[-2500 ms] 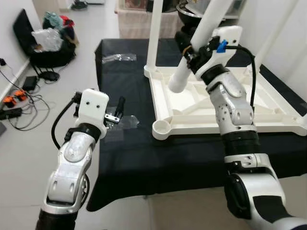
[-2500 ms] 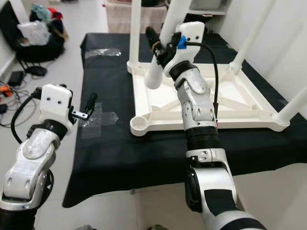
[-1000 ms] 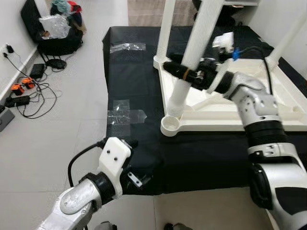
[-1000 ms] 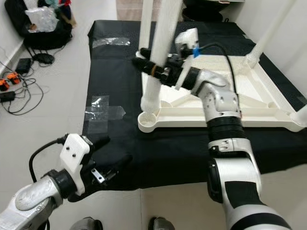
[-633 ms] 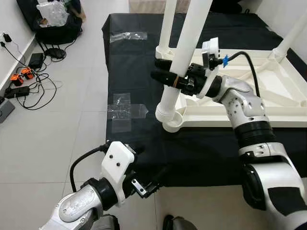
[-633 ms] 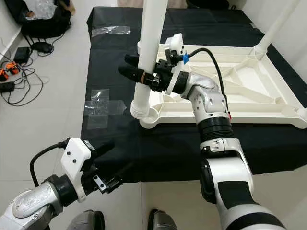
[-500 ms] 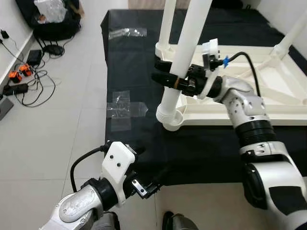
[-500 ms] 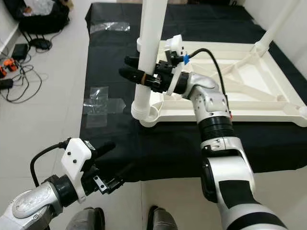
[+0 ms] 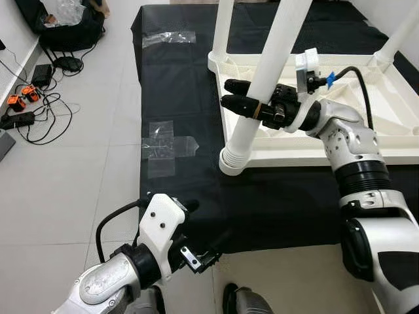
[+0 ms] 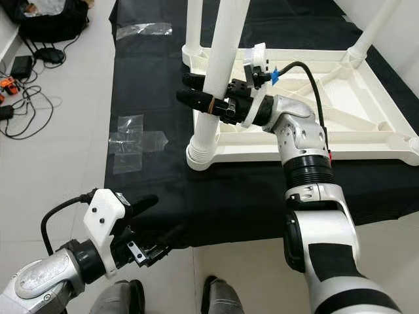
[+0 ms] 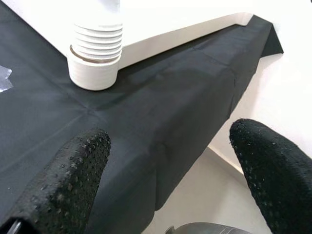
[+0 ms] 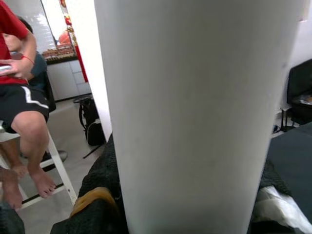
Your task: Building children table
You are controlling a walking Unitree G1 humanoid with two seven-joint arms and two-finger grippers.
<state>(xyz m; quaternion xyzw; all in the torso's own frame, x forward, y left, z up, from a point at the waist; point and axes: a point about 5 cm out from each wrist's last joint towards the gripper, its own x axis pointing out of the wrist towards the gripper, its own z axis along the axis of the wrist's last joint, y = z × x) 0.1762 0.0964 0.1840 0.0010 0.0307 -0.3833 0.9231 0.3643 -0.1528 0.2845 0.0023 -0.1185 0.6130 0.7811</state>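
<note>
Table leg, white and tilted, clamped between the black fingers of the right claw, ribbed foot end just below that claw, seated at the near corner socket of the upturned tabletop. Beyond the claw, two more legs already standing in their corners; this one probably not yet screwed home, so most of the build done. Under the tabletop, black-covered desk, with strips of clear tape stuck to it. Left claw idle, fingers spread apart, low at the desk's near edge, well away from the leg.
</note>
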